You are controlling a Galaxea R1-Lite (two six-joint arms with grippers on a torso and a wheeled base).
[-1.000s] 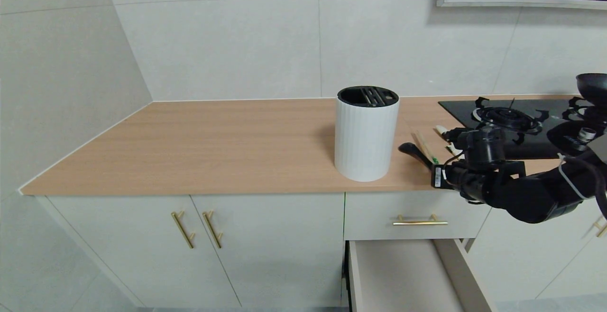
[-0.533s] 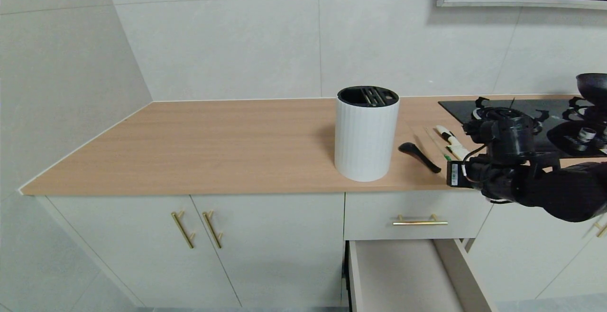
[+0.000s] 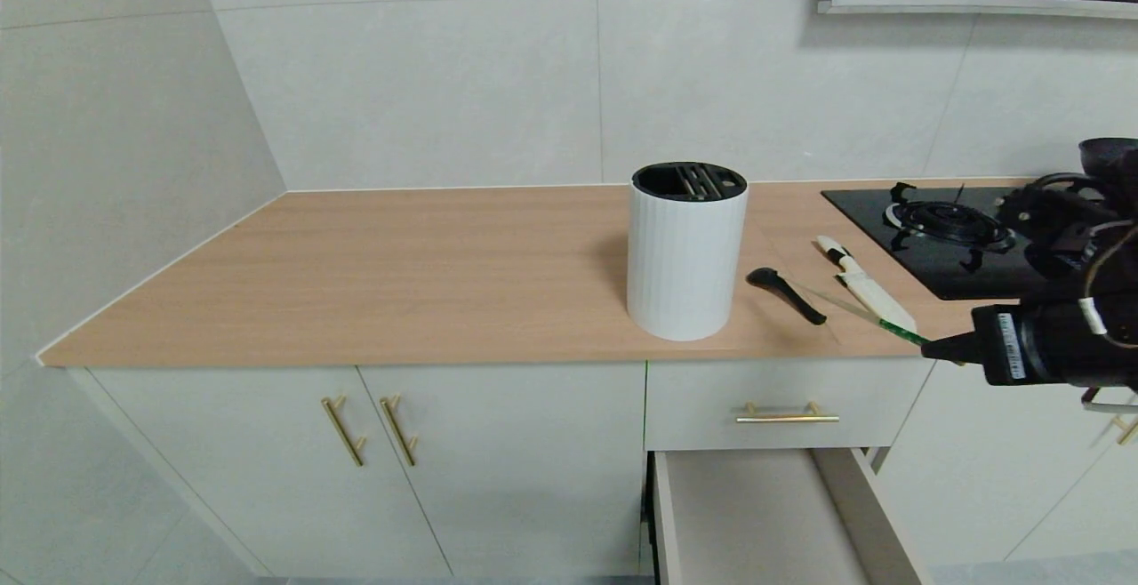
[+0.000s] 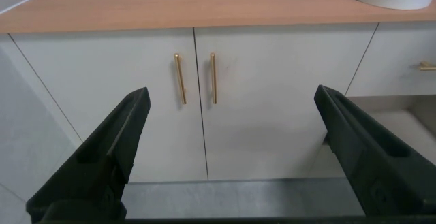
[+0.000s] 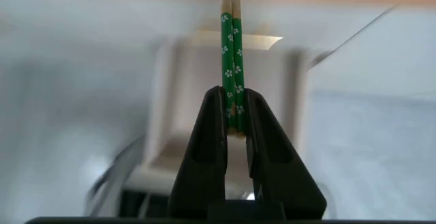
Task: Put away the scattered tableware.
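A light brown wood grain is recorded on the counter (image 3: 400, 265). The holder (image 3: 686, 274) is noted as white and vertically ribbed, with a black top. The spoon (image 3: 786, 293) is black. The knife (image 3: 864, 290) is cream, with a black band at the handle. The chopsticks (image 5: 231, 47) are pale wood, with a green section dotted with white flowers. The right gripper (image 5: 235, 98) is black. The cabinet doors (image 3: 267, 460) are off-white and the handles (image 3: 342, 429) gold.

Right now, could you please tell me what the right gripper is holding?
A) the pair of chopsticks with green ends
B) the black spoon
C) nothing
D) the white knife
A: the right gripper is shut on the chopsticks, while the black spoon and the knife lie on the countertop.
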